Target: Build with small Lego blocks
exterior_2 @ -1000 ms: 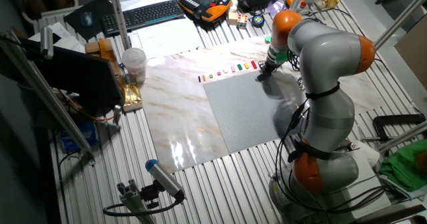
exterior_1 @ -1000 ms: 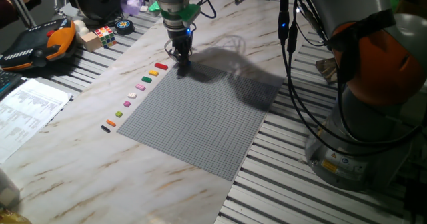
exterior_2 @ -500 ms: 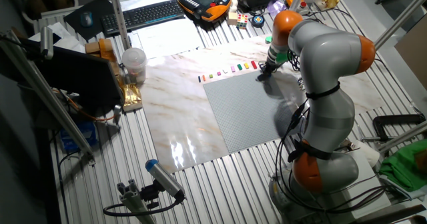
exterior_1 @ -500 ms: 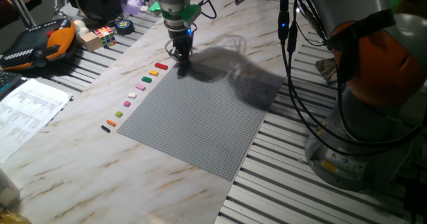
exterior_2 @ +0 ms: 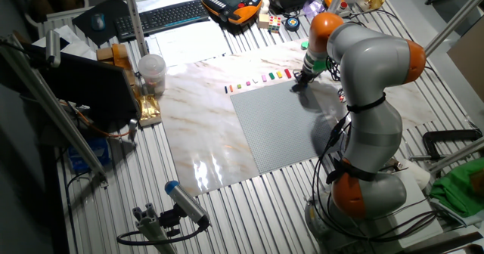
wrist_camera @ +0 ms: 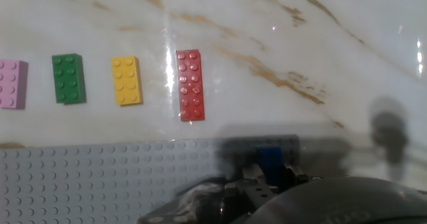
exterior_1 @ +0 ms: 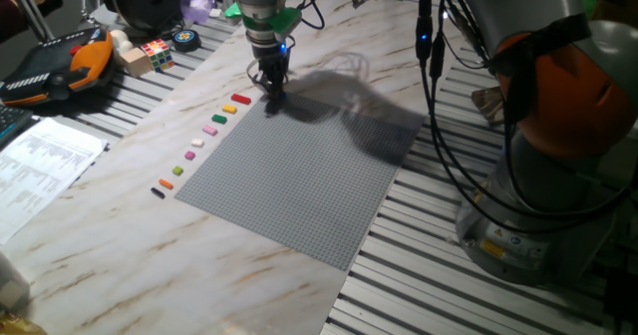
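Large grey baseplate point(exterior_1: 299, 175) lying flat on the marble tabletop point(exterior_1: 120, 245), filling the middle of one fixed view; nothing seen on its studs except a small blue brick point(wrist_camera: 269, 159) at the far corner, right at the plate's edge in the lower middle of the hand view. Row of loose small bricks just beside the plate's left edge, on bare marble: red brick point(exterior_1: 241, 99) nearest the arm, then yellow brick point(exterior_1: 230, 108), green brick point(exterior_1: 219, 119), pink brick point(exterior_1: 210, 131), with paler and darker pieces trailing toward the lower left, down to a black brick point(exterior_1: 158, 192). Same row near the upper middle of the other fixed view, small there but the red, yellow, green and pink still tell apart by colour. In the hand view, red, yellow, green and pink lined up across the upper half, well apart from each other, studs up.

Arm reaching in from the upper middle, wrist pointing straight down, gripper point(exterior_1: 271, 94) lowered onto the plate's far corner. Fingers point(wrist_camera: 255, 184) close on either side of the blue brick, appearing clamped on it, though contact is partly in shadow. Puzzle cube point(exterior_1: 157, 52) at the upper left, well apart
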### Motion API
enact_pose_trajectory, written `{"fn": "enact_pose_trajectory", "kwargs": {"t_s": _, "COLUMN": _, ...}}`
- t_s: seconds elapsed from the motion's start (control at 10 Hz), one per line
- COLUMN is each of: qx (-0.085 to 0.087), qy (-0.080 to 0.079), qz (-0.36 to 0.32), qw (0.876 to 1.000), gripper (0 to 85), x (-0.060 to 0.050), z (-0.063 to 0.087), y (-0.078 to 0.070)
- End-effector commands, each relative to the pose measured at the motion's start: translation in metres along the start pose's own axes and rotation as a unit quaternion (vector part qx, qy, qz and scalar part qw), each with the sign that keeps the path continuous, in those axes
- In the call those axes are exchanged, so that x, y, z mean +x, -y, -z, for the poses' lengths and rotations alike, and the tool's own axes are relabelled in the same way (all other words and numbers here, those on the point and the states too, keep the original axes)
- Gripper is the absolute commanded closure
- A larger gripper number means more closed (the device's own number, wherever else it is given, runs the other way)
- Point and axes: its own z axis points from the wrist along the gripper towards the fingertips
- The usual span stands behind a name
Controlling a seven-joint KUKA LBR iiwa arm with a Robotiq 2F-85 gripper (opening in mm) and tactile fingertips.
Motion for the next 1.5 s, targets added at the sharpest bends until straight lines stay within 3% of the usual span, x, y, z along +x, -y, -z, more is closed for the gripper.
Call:
{"fn": "enact_pose_trajectory", "kwargs": {"t_s": 0.0, "qx": 0.0, "qy": 0.0, "qz": -0.001, "qw": 1.0, "gripper": 84.3, "x": 0.0004, "z": -0.001, "y": -0.0003}}
{"fn": "enact_pose_trajectory", "kwargs": {"t_s": 0.6, "qx": -0.001, "qy": 0.001, "qz": 0.002, "qw": 1.0, "gripper": 83.3, "x": 0.0004, "z": -0.0014, "y": -0.0005}}
{"fn": "enact_pose_trajectory", "kwargs": {"t_s": 0.7, "qx": 0.0, "qy": 0.004, "qz": -0.001, "qw": 1.0, "gripper": 64.3, "x": 0.0004, "z": -0.001, "y": -0.0002}}
{"fn": "enact_pose_trajectory", "kwargs": {"t_s": 0.8, "qx": 0.001, "qy": 0.008, "qz": -0.003, "qw": 1.0, "gripper": 52.0, "x": 0.0004, "z": -0.0009, "y": -0.0001}}
{"fn": "enact_pose_trajectory", "kwargs": {"t_s": 1.0, "qx": 0.002, "qy": 0.009, "qz": -0.004, "qw": 1.0, "gripper": 46.0, "x": 0.0001, "z": -0.0006, "y": -0.0004}}
{"fn": "enact_pose_trajectory", "kwargs": {"t_s": 1.4, "qx": 0.005, "qy": 0.012, "qz": -0.007, "qw": 1.0, "gripper": 44.0, "x": -0.0019, "z": 0.0045, "y": 0.0001}}
